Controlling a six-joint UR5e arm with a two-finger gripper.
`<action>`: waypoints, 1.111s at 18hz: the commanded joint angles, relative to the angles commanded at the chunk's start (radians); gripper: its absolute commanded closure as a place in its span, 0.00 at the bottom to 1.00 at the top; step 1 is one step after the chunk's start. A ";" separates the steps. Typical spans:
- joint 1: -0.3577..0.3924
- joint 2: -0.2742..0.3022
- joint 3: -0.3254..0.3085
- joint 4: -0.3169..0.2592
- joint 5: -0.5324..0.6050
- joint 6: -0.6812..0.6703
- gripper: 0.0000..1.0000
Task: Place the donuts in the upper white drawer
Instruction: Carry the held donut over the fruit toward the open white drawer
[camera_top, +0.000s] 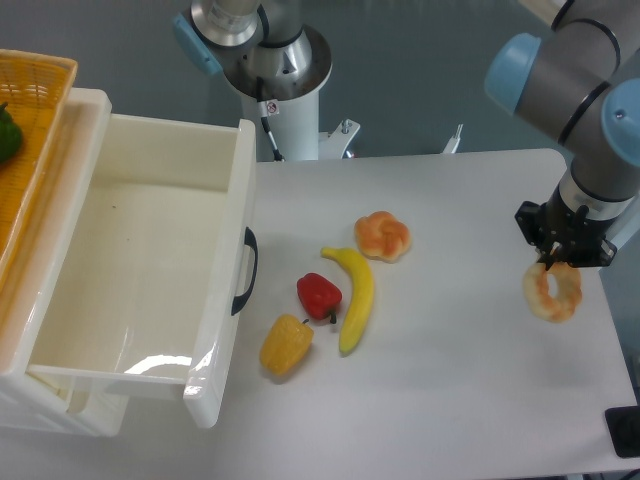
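Gripper: we see the black two-finger gripper (556, 262) at the right side of the white desk (450, 400), its fingers clamped on the top edge of the ring donut.
Ring donut: the golden-orange ring-shaped toy pastry with pale glaze (553, 291) hangs tilted below the gripper, near the desk's right edge; its lower rim is well clear of the desk.
Knotted donut: the golden-orange knotted bun with pale glaze (383, 236) lies on the desk near the middle, just beside the top end of the banana.
Upper drawer: the large glossy white plastic drawer box (150, 270) stands pulled open at the left, its curved black handle (244, 270) facing the desk; well apart from both donuts.
Other items: a yellow toy banana (355, 295), a red toy pepper (319, 295) and a yellow toy pepper (286, 345) lie between the drawer and the knotted bun.
Basket: a woven yellow basket (30, 130) sits at the far left behind the drawer.
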 joint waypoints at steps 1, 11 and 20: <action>-0.017 0.020 -0.008 -0.002 -0.014 -0.034 1.00; -0.132 0.212 -0.083 -0.006 -0.285 -0.354 1.00; -0.368 0.371 -0.215 -0.015 -0.342 -0.440 1.00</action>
